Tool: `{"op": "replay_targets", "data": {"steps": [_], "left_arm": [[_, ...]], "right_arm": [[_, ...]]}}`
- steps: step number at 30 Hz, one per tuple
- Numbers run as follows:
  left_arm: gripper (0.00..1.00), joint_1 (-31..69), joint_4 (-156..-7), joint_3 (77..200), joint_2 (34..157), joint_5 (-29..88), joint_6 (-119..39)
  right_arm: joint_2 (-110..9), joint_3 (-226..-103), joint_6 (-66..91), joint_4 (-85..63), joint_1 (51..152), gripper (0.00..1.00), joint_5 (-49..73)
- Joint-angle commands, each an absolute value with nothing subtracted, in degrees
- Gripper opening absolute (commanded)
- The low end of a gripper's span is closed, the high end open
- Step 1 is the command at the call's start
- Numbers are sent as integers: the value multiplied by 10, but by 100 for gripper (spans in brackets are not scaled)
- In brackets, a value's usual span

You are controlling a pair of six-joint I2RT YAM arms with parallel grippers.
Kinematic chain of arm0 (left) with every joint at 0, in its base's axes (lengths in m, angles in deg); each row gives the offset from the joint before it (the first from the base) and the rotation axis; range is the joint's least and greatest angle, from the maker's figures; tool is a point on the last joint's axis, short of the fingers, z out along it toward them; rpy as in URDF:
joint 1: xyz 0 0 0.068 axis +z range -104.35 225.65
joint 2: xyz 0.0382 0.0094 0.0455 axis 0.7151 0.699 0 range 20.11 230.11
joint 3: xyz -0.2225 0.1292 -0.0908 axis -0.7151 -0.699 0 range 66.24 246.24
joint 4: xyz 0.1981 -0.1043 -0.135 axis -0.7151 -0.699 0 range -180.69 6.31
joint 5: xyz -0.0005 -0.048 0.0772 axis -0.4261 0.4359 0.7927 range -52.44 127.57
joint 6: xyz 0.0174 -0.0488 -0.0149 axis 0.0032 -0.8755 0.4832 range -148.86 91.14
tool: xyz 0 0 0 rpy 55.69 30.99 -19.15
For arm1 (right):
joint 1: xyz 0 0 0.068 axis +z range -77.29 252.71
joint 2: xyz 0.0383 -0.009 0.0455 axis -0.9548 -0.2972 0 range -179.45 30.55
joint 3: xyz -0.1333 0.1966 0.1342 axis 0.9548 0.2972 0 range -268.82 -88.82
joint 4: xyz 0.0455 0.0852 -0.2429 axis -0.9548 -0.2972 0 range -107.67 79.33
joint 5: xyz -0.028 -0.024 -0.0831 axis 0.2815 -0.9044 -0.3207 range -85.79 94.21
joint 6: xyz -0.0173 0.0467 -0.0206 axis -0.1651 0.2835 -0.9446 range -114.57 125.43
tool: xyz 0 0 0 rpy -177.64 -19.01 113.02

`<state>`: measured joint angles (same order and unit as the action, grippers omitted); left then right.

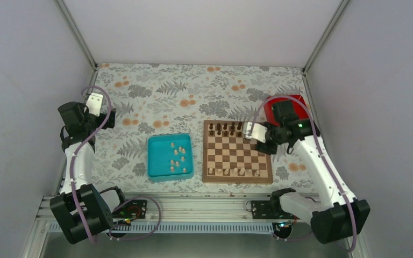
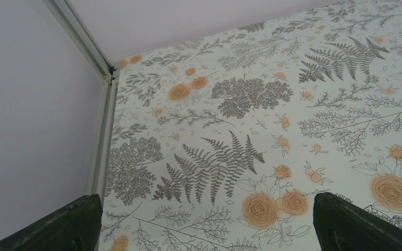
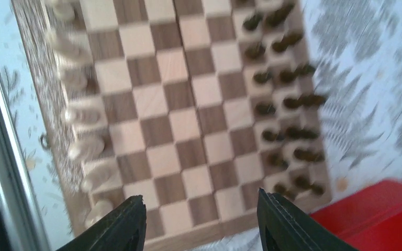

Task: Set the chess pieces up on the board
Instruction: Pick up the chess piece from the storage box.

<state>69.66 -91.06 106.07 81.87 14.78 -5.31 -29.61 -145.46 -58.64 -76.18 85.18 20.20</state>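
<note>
Standing along the near row of the board, some chess pieces are set; others lie in the teal tray just left. The right gripper hovers over the board's far right corner, fingers apart, empty; the left gripper, spread wide, holds nothing, far left.
</note>
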Motion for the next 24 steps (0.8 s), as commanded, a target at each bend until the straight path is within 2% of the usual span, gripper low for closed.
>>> {"op": "replay_targets", "data": {"steps": [1, 6, 12, 19, 24], "left_arm": [[100, 701, -900, 1065, 806, 131, -47], [100, 701, -901, 1064, 794, 125, -48], [100, 701, -901, 1067, 799, 120, -50], [100, 701, -902, 1065, 794, 120, -49], [100, 701, -903, 1065, 792, 110, -49]], "right_arm": [[-352, -1539, -518, -753, 930, 57, 234], [-440, -1602, -430, -677, 1123, 57, 180], [-585, -1674, -407, -622, 1261, 56, 127], [-764, -1788, -393, -609, 1301, 53, 122], [-837, -1845, -398, -637, 1318, 48, 144]]}}
